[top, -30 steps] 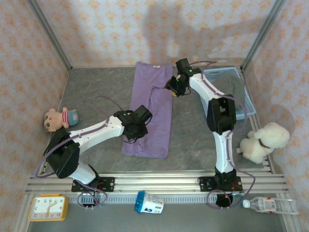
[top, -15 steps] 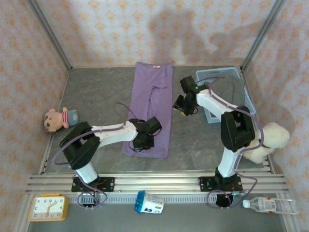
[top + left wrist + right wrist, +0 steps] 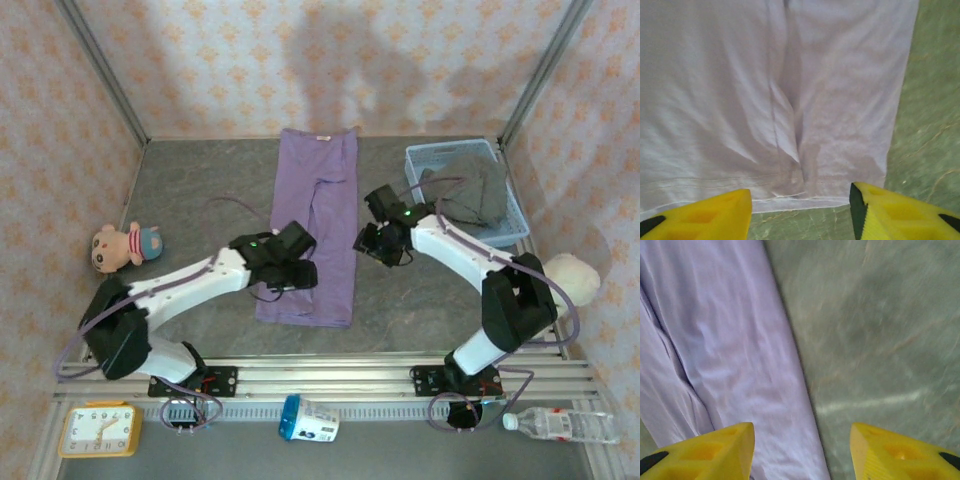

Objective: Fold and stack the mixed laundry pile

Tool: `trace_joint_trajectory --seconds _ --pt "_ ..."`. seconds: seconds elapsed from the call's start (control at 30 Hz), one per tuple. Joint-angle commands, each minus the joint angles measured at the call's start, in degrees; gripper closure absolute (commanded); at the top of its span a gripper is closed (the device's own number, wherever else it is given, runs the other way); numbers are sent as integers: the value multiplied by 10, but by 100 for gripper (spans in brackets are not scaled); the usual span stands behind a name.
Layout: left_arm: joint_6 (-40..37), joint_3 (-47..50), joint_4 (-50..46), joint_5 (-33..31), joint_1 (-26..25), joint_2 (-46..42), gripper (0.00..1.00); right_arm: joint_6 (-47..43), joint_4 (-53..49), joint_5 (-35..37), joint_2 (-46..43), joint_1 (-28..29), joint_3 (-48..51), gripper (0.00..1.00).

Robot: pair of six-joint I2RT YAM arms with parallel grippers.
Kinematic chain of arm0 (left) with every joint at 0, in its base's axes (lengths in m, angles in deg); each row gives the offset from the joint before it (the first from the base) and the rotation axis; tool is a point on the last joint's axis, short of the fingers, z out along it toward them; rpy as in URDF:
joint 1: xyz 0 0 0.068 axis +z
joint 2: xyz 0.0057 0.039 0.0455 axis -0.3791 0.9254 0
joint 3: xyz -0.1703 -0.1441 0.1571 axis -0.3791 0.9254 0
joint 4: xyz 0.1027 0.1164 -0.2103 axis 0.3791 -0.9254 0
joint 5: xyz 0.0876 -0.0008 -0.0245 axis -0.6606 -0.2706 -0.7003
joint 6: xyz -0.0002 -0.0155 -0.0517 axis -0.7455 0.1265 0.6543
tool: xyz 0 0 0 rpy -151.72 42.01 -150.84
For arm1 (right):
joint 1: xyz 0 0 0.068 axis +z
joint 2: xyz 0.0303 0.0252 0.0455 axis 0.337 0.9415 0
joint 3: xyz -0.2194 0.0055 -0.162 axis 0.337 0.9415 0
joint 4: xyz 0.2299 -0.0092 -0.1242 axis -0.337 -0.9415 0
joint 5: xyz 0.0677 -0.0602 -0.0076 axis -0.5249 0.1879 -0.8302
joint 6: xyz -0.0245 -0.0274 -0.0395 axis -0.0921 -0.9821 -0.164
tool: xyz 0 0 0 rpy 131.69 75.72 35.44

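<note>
Overhead: the lilac shirt [image 3: 315, 200] is mostly seen. It is laid flat at mid-table as a long narrow strip running far to near, with a small label at the far end and a fold line down the middle of its near half. The grey-brown trousers [image 3: 470, 188] are seen heaped in the blue basket [image 3: 430, 152] at far right, lying inside its rim, well apart from the shirt. The left gripper [image 3: 290, 270] is held over the strip's near-left part. The right gripper [image 3: 375, 245] sits just off the strip's right edge, above bare table [image 3: 200, 190]. A small doll [image 3: 125, 245] is noted by the left wall.

Left wrist: finer detail is supplied. The shirt [image 3: 765, 100] reads pale lilac, with a stitched near hem and a pinched crease rising from it. The left gripper [image 3: 800, 210] is spread; its yellow fingers [image 3: 705, 215] stand apart, and the hem lies flat across the gap, ungripped.

Right wrist: the right gripper [image 3: 802, 450] is likewise spread wide. The shirt [image 3: 715, 340] is seen at left with its right edge running down between the fingers, and the table [image 3: 880, 340] at right.

Hidden or unclear: the right wrist frame is smeared, so the table's marbling is streaked. From overhead neither gripper's fingertips can be made out. Part of the shirt's near-left area is covered by the left arm. A white plush [image 3: 575, 275] at right is half covered by the right arm. How the trouser legs lie cannot be told from the heap.
</note>
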Motion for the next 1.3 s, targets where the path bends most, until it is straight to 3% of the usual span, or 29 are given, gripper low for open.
trace_joint_trajectory --seconds 0.0,0.23,0.5,0.73,1.0,1.27 --pt "5 59 -36 -30 42 -56 41 30 -25 27 -28 47 30 44" --pt "3 153 -40 -3 115 -136 45 113 14 27 -34 166 91 44" --pt "5 235 -20 37 121 -144 54 139 30 28 21 241 93 46" --pt "-15 244 -9 29 121 -119 58 141 61 11 77 258 90 54" --pt "-25 231 26 17 121 -61 62 146 47 39 106 261 78 76" --pt "-26 209 54 34 121 -16 63 140 28 54 117 261 63 86"
